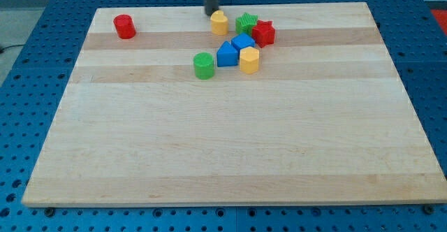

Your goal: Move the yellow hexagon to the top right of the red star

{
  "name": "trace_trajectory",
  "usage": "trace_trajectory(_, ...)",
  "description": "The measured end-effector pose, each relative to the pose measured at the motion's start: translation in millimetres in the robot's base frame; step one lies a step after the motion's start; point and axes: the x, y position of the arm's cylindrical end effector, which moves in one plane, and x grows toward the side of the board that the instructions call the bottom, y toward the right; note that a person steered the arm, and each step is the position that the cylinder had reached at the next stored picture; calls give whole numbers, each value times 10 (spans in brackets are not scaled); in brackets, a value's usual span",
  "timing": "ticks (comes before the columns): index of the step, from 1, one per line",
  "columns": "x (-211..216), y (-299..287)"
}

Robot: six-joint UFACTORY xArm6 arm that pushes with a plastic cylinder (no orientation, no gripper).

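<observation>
Care: my tip, no claw visible, sits by another yellow block; push yellow hexagon block rightward first, skirting red star block

There are no words, numbers or signs to read here. The wooden board, the blue table under it and the little blocks are all plain.

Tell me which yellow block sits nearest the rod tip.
The upper yellow block, just right of my tip; the yellow hexagon sits lower, beside the blue blocks.
</observation>
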Motion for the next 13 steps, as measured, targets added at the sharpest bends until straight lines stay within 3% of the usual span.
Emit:
trace_trajectory(1, 114, 487)
trace_trajectory(3, 676, 736)
trace_trajectory(8, 2027, 197)
trace_trajectory(9, 2049, 329)
trace_trajectory(11, 2543, -231)
trace_trajectory(13, 2490, 765)
